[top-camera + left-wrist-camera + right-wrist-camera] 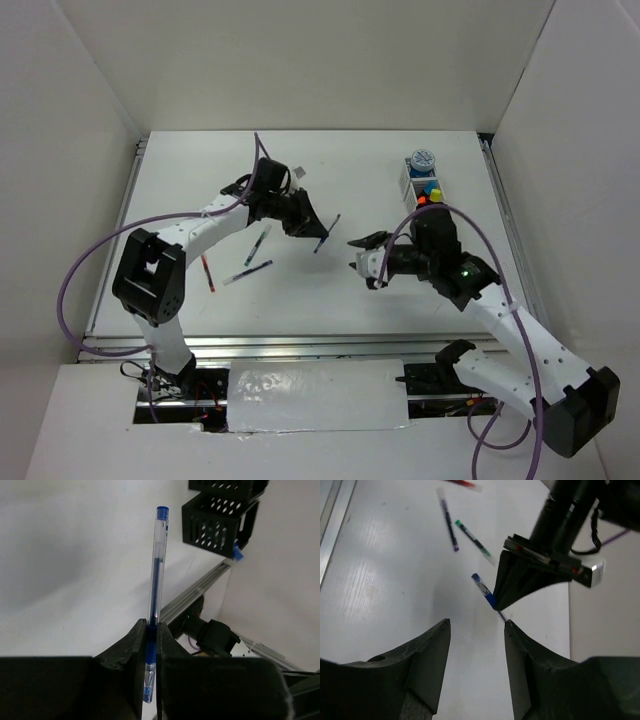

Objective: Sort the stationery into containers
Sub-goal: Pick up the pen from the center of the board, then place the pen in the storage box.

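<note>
My left gripper [308, 225] is shut on a clear pen with blue ink [157, 565], pinched near its tip end so that the capped end sticks out ahead of the jaws. In the top view this blue pen [328, 233] hangs over the middle of the table. My right gripper [358, 254] stands open and holds nothing, just right of that pen and facing it. In the right wrist view the blue pen [482, 587] lies just beyond my open right gripper [477, 625]. White containers [217, 525] stand in a row at the back right, with a tape roll [421, 160] and highlighter caps [435, 193] showing in them.
Three loose pens lie on the table to the left: a green pen [258, 240], a purple pen [247, 272] and a red pen [207, 273]. White walls close in the table. A metal rail [505, 230] runs along its right edge.
</note>
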Motion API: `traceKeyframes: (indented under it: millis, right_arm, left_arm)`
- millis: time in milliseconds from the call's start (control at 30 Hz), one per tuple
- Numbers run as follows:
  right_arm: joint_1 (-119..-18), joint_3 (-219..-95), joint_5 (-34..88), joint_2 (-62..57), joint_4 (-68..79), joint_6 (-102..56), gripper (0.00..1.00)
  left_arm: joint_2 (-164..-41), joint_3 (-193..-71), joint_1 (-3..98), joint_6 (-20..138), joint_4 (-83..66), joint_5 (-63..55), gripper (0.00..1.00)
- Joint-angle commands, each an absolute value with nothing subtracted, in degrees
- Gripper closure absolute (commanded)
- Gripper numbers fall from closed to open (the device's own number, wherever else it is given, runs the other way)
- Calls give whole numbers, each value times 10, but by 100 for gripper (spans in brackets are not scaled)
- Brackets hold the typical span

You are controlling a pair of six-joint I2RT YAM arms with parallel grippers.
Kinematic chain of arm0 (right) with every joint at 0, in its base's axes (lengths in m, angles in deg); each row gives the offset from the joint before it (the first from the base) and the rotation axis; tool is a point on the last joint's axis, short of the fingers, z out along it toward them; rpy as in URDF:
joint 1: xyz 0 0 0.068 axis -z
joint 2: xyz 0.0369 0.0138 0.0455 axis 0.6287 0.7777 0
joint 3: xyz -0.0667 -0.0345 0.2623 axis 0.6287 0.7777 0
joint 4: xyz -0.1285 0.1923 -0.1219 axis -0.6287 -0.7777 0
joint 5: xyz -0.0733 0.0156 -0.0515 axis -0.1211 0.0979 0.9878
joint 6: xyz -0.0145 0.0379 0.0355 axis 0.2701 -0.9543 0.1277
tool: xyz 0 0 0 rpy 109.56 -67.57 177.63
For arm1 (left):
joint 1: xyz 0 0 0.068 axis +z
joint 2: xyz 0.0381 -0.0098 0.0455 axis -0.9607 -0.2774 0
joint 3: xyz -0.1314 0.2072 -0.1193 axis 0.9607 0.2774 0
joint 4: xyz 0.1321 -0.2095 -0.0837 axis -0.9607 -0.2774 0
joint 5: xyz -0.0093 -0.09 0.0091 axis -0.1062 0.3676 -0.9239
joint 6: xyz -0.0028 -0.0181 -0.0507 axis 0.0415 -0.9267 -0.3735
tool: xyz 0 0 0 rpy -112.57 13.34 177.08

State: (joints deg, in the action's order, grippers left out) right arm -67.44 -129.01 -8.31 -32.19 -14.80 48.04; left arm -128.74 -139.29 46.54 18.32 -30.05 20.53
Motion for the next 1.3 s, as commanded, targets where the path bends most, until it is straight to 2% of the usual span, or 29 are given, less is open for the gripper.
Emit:
traceKeyframes:
  millis: [0,333,767,867,967,1000,1033,1067,1100,1133,1267]
  right_arm:
    - [-723,-1251,-59,-310,-84,621,47]
    - [-800,-1220,-17,-219,-16,693,45]
    - [-802,-1269,20,-131,-9,706,46]
    - [-797,-1287,29,-103,-16,716,53]
    - [-796,-1300,29,-91,-17,714,71]
    - [-796,-1300,31,-92,-17,713,80]
    - [-796,-1300,31,-96,-14,711,84]
    - [-795,-1299,31,-98,-10,708,88]
    - [-796,-1295,30,-107,-7,707,95]
    - [-796,-1292,29,-114,-3,696,97]
    - [-790,-1283,13,-171,25,634,100]
  left_arm:
    - [-1280,-1384,456,153,-284,264,100]
    - [-1273,-1339,441,133,-272,282,100]
    - [-1284,-1351,434,138,-251,304,100]
    - [-1280,-1353,434,139,-249,305,100]
    - [-1276,-1354,434,143,-245,306,100]
    - [-1273,-1353,436,144,-243,308,98]
    - [-1272,-1353,436,144,-240,308,92]
    - [-1272,-1352,438,144,-234,309,67]
    - [-1271,-1351,440,142,-218,317,46]
    - [-1269,-1344,443,139,-203,324,1]
    - [-1258,-1363,458,167,-217,285,1]
